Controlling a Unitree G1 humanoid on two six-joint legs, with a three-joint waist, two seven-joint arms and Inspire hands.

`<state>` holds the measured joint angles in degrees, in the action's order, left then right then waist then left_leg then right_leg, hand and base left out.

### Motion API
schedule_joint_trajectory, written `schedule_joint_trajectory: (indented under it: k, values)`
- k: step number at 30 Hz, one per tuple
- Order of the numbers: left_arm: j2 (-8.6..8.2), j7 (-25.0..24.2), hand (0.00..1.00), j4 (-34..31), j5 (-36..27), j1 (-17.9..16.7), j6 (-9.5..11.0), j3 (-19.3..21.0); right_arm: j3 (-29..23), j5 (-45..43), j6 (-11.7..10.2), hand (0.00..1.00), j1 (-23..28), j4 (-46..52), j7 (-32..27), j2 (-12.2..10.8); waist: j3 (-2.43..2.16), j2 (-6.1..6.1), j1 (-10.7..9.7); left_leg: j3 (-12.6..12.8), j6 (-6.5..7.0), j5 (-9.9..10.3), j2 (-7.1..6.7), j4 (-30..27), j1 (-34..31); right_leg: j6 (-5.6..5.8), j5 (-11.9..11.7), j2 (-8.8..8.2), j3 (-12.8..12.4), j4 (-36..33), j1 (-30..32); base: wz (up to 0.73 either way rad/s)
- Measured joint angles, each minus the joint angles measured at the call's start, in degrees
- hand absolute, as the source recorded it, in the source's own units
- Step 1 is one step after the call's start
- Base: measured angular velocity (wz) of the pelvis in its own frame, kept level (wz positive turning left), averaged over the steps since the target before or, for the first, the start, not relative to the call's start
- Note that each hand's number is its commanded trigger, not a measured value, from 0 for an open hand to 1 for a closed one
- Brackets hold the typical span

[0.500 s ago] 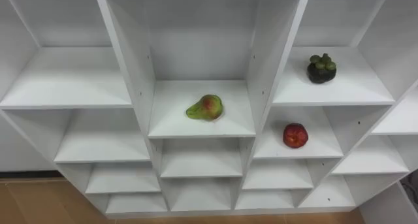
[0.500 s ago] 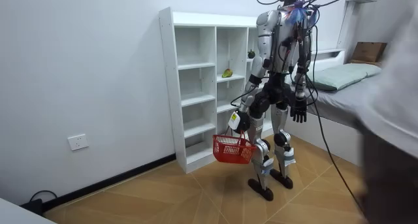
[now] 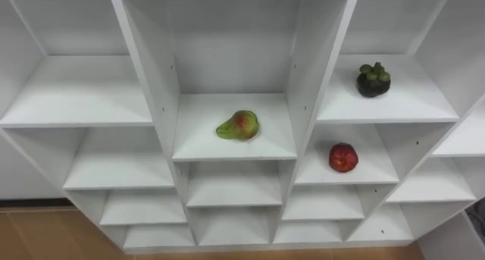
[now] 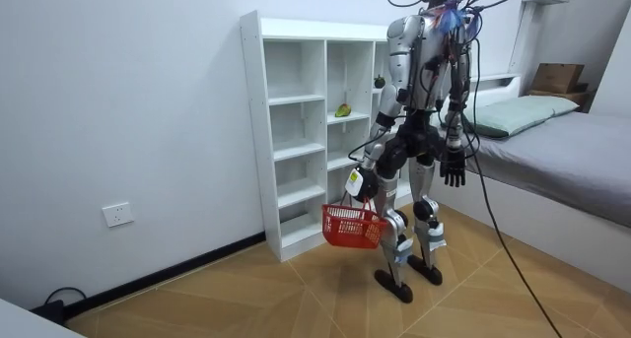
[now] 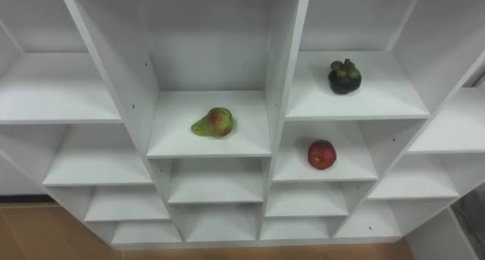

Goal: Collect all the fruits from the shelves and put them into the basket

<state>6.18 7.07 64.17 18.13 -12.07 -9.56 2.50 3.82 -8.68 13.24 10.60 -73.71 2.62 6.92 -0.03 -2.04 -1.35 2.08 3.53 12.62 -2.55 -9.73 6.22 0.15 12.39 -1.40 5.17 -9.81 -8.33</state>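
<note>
One pear (image 3: 239,126), one apple (image 3: 342,157) and one mangosteen (image 3: 373,79) were shelved in the closet (image 3: 151,78); one basket (image 4: 350,226) was gripped by the left hand (image 4: 357,183), the right hand (image 4: 453,169) held open.

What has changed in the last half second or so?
A person blurred at the room view's right edge has gone out of the picture. Nothing else changed: the robot stands at the closet, left hand holding the red basket, right hand hanging open; the pear, mangosteen and red apple lie on their shelves.
</note>
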Motion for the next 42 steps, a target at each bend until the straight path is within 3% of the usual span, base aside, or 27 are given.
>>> schedule_joint_trajectory:
  k: [4, 9, 21, 23, 28, 31, 35, 42]
  values:
    - [-0.05, 0.04, 1.00, 0.02, 0.05, -0.06, -0.01, -1.01, -0.17, 1.21, -0.17, 0.00, -0.16, 0.73, -1.33, 0.00, 0.05, 0.10, 0.01, 0.00, 0.00, 0.00, 0.01, -0.03, 0.35, 0.00, 0.00, -0.07, 0.31, 0.00, -0.14, 0.00]
    - [0.02, 0.25, 1.00, 0.01, -0.10, 0.13, 0.91, -1.74, -0.72, 3.67, -2.73, 0.00, -0.01, 2.90, -5.00, 0.03, 0.15, 0.54, -0.60, -0.02, 0.00, 0.00, 0.00, 0.10, 0.25, 0.00, 0.00, -0.10, 0.42, -0.04, -0.10, 0.00]
    - [-0.02, 1.79, 1.00, -0.01, -0.53, 0.36, 6.71, -2.18, -0.75, 8.07, -8.34, 0.00, 1.68, 6.70, -12.12, 0.00, 0.30, 1.32, -1.18, 0.82, 0.01, 0.00, 0.04, -0.23, -0.86, 0.00, 0.00, -0.01, -0.38, -0.10, 1.31, -0.03]
    - [-0.01, 2.57, 1.00, -0.08, -0.53, 0.40, 7.57, -2.11, -1.37, 8.53, -8.72, 0.00, 2.61, 9.65, -13.84, 0.01, 0.28, 1.42, -1.22, 1.05, 0.01, -0.01, 0.09, -0.13, -1.14, -0.01, -0.03, -0.01, -0.57, -0.10, 1.55, -0.08]
    - [0.17, 4.02, 1.00, -0.28, -0.70, 1.16, 10.34, -1.61, -4.52, 10.57, -15.64, 0.00, 3.34, 20.20, -16.88, -0.15, 0.20, 1.74, -1.26, 2.23, 0.01, -0.01, 0.40, -0.02, -1.63, -0.04, -0.34, 0.25, -1.38, -0.02, 2.68, -0.11]
    - [0.16, 4.01, 1.00, -1.03, -1.93, 1.56, 12.56, -1.63, -4.48, 10.11, -18.24, 0.00, 3.30, 24.31, -16.97, -0.95, 0.12, 1.76, -1.28, 2.45, -0.04, 0.01, 0.57, 0.07, -1.97, -0.13, -0.41, 0.42, -1.45, 0.04, 3.03, -0.01]
    - [0.05, 4.02, 1.00, -1.16, -2.98, 1.95, 14.60, -1.63, -2.97, 9.93, -18.82, 0.00, 5.94, 33.97, -17.68, -1.14, -0.23, 1.99, -0.83, 2.49, -0.10, 0.02, 0.66, 0.14, -2.50, -0.14, -0.41, 0.53, -1.80, 0.04, 3.73, -0.03]
    - [0.14, 3.99, 1.00, -2.25, -4.47, 1.92, 14.88, -3.05, -2.07, 6.21, -19.76, 0.00, 9.62, 50.75, -18.46, -1.09, -0.02, 1.85, -0.80, 2.75, -0.10, 0.01, 0.66, 0.20, -2.89, -0.15, -0.43, 0.51, -1.91, 0.05, 4.56, -0.01]
